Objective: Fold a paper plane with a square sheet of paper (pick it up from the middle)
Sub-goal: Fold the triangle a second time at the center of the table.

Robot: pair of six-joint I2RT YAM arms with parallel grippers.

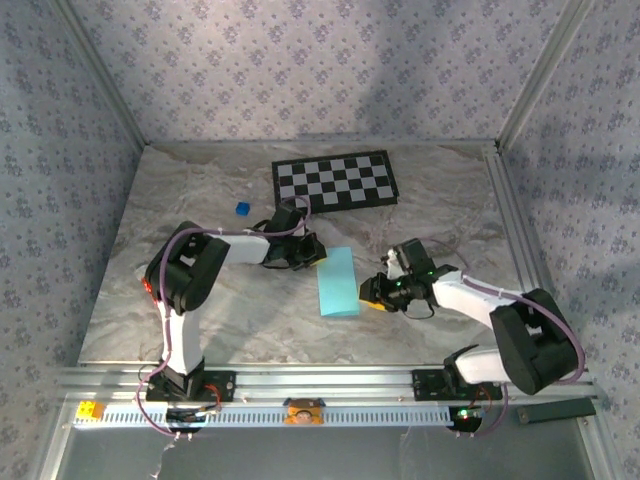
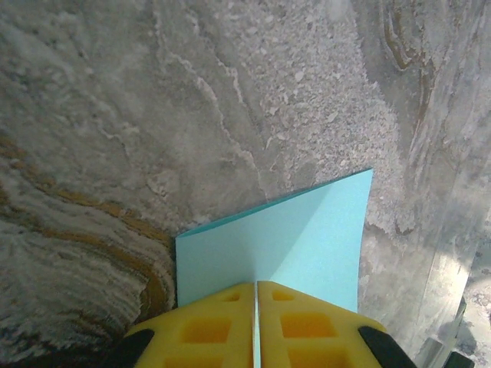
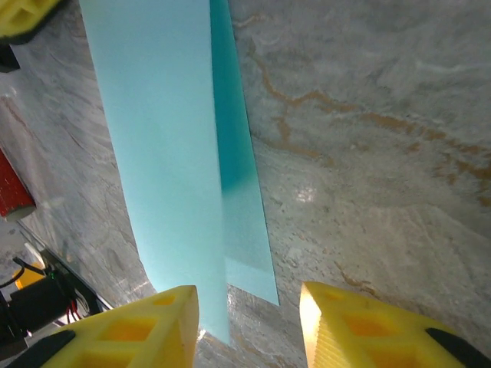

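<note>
Nearest in, the left gripper (image 2: 255, 328) is clamped on the square sheet of paper (image 2: 291, 238), pads pressed together with the thin blue edge pinched between them. The right gripper (image 3: 247, 328) is released: jaws apart, with a corner of the sheet lying loose between them, close to one finger. The sheet lies mid-table (image 1: 200, 300), doubled into a long strip, two layers showing. By my reading only the centre fold is made; nose corners and wings remain. The checkerboard (image 1: 335, 182) and blue cube (image 1: 241, 209) sit well beyond.

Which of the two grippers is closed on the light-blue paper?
The left gripper: its yellow fingers are pressed together on the edge of the light-blue paper. The right gripper has its fingers apart.
</note>
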